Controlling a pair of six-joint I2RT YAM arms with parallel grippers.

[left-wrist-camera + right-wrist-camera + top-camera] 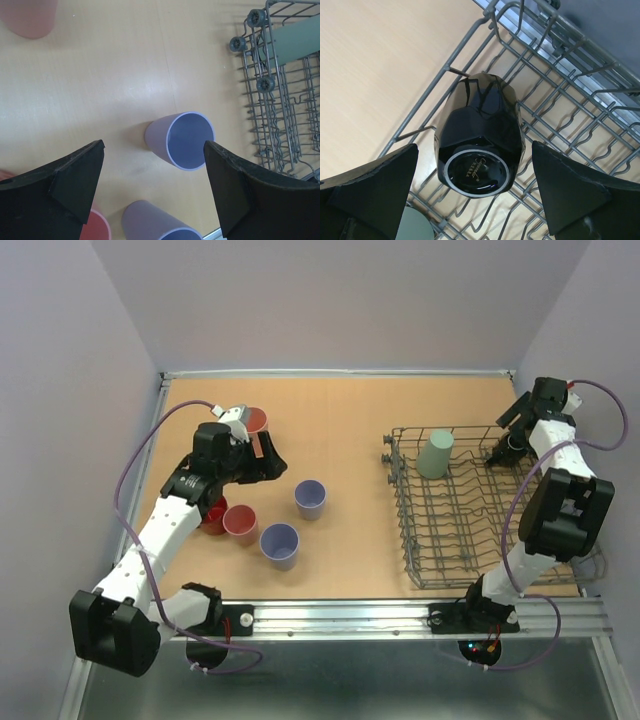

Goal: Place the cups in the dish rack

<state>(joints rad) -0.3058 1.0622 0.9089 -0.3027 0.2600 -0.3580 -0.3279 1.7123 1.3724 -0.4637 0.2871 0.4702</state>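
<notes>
My left gripper [274, 462] hangs open above the table, left of the dish rack [470, 530]. Below it stand two lavender cups [186, 140] [152, 222] and a pink cup [240, 523]. Another pink cup [257, 420] stands behind the wrist. The red mug [212, 517] is partly hidden under the left arm. A sage-green cup [435, 453] stands upside down in the rack's far left part. My right gripper [475, 147] is open over the rack's far right corner. A dark mug [480, 130] rests there base up between the spread fingers, clear of both.
The rack [280, 100] has small wheels on its left side and upright tines. Grey walls close in the table at the back and both sides. A metal rail [400, 615] runs along the near edge between the arm bases.
</notes>
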